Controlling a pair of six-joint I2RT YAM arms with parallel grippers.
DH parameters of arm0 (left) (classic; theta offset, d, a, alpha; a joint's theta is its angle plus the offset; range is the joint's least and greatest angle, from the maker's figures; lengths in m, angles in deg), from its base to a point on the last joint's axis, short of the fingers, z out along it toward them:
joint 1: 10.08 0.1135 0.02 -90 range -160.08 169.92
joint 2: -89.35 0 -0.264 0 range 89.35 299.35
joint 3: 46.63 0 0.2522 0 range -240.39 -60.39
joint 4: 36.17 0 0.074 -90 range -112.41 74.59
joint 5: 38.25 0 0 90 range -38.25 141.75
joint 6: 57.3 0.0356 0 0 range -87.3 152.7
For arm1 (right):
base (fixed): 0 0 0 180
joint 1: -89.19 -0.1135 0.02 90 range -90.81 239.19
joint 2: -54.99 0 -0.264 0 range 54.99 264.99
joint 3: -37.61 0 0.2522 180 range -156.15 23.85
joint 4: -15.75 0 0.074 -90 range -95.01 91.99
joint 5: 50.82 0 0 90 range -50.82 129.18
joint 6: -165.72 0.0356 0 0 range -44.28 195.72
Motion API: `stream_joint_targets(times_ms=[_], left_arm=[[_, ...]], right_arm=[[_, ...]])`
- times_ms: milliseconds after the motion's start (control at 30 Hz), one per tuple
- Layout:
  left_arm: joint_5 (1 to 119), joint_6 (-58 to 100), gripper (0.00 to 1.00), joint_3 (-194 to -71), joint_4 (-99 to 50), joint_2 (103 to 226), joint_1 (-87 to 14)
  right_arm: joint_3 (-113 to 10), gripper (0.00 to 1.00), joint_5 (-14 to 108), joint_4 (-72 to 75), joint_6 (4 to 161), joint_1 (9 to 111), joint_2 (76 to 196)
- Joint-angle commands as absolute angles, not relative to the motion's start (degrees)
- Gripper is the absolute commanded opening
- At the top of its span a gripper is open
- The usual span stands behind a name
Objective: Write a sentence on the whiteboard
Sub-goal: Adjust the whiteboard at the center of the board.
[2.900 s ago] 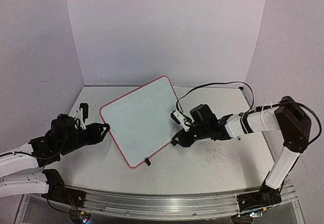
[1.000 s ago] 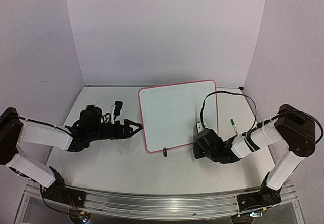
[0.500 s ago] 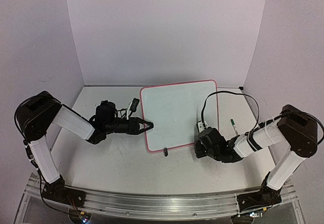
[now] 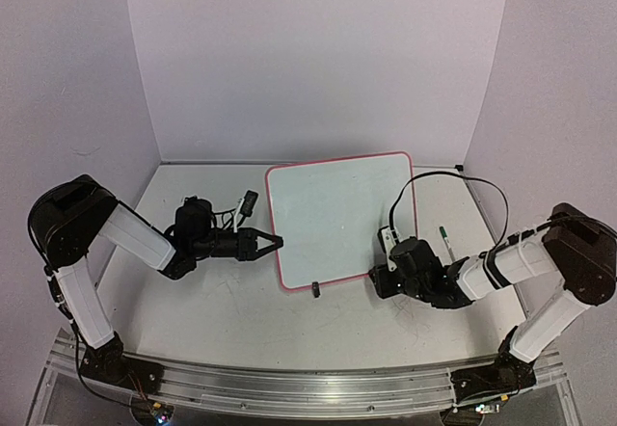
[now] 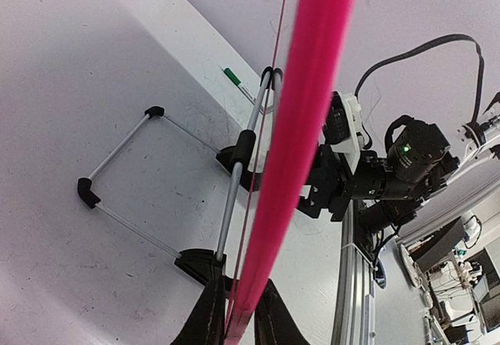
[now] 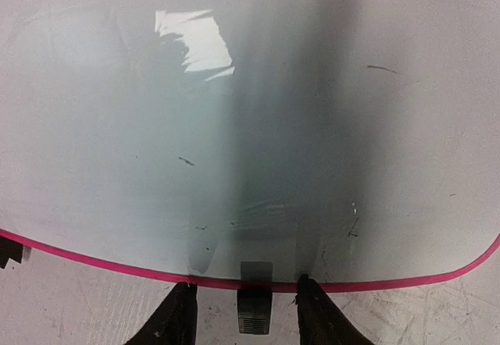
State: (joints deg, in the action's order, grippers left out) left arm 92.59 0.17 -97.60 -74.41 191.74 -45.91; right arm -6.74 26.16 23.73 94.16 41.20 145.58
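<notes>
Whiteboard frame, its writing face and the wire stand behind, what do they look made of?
Whiteboard frame: likely plastic, smooth pink with a rounded edge.
Writing face: glossy coated white sheet; it mirrors a bright light patch.
Wire stand: thin bare metal rod, apparently, with black plastic-looking corner caps.

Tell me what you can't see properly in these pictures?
- Left fingers: left wrist view, cut off by the bottom edge.
- Right fingers: hidden under the wrist in the top view.
- Green marker: top view, too small for detail.
- Whiteboard face: left wrist view shows it edge-on only.
</notes>
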Motion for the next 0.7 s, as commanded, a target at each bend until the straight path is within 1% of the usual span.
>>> stream_joint_targets(times_ms=[0,167,233,267,400,500,533,567,667], left_arm=[[93.9,2.2,0.11,-96.7,-77.4,190.3,-45.8],[92.9,3.5,0.04,-95.5,-77.3,188.9,-45.8],[92.4,4.1,0.02,-95.1,-77.3,188.4,-45.8],[92.2,4.3,0.00,-94.9,-77.3,188.2,-45.8],[91.7,4.9,0.00,-94.1,-77.4,187.6,-45.8],[91.2,5.6,0.00,-93.3,-77.3,187.0,-45.8],[91.1,5.7,0.00,-93.1,-77.3,186.8,-45.8],[91.1,5.8,0.00,-92.9,-77.3,186.7,-45.8],[91.2,5.9,0.00,-92.6,-77.3,186.5,-45.8]], right_arm=[[-8.0,0.34,28.8,25.8,94.2,41.7,147.2],[-8.6,0.24,28.4,25.8,94.5,41.8,148.3],[-9.1,0.23,28.2,25.4,94.5,41.8,148.8],[-9.2,0.22,28.3,25.3,94.5,41.8,149.0],[-9.1,0.22,28.6,25.2,95.2,41.8,149.2],[-8.1,0.35,29.4,24.8,95.6,41.8,148.4],[-7.7,0.36,29.4,24.9,95.8,41.8,148.2],[-7.4,0.35,29.1,25.0,95.8,41.8,148.2],[-7.7,0.26,28.6,25.1,95.8,41.8,148.6]])
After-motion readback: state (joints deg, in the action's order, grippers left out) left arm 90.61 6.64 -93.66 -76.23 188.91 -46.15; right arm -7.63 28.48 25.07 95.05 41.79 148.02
